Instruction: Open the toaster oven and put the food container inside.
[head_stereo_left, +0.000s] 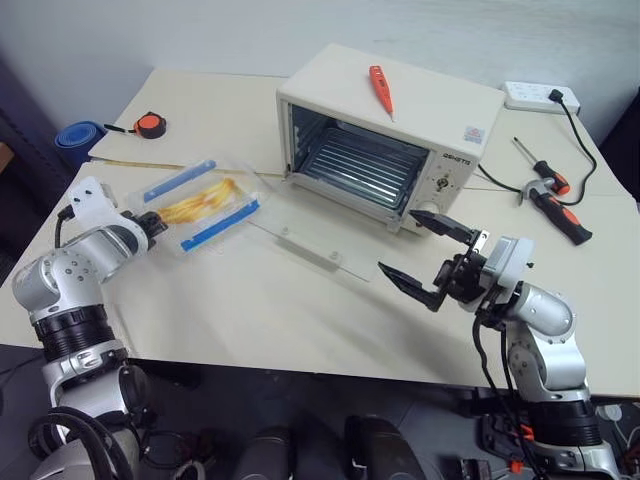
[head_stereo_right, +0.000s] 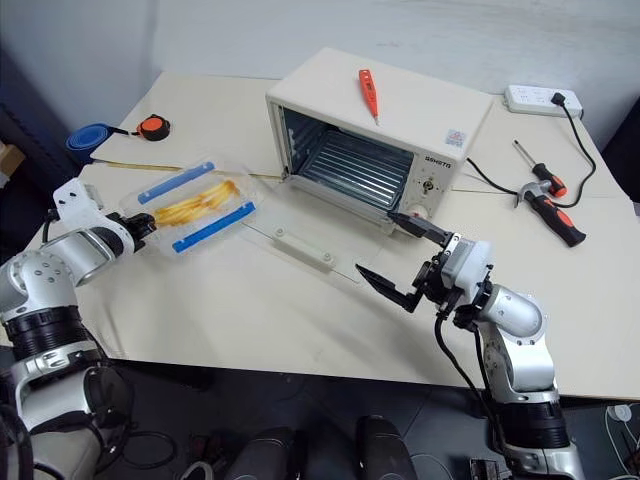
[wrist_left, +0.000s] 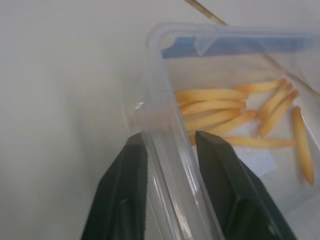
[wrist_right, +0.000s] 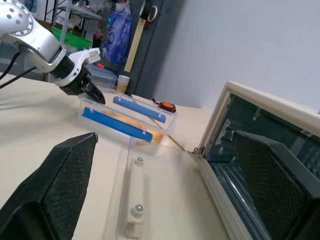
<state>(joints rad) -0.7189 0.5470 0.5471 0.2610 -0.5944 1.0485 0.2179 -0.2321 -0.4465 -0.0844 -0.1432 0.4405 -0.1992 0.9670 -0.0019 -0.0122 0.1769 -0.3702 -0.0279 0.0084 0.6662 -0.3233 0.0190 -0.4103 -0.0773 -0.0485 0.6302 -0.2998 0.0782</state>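
Note:
The cream-white toaster oven (head_stereo_left: 420, 110) stands at the back of the table, its glass door (head_stereo_left: 310, 245) dropped flat onto the tabletop and the wire rack (head_stereo_left: 360, 165) showing inside. Left of the door lies the food container (head_stereo_left: 200, 205), clear with two blue clips and yellow fries inside. My left gripper (wrist_left: 170, 142) is shut on the container's near end wall, one finger on each side of it. In front of the oven's right panel my right gripper (head_stereo_left: 400, 242) is held above the table, open and empty.
A red tester pen (head_stereo_left: 381, 90) lies on the oven's top. An orange tape measure (head_stereo_left: 149, 125) and a blue bowl (head_stereo_left: 78, 137) sit at the far left. A power strip (head_stereo_left: 541, 96) and orange-handled tools (head_stereo_left: 550, 195) lie to the right.

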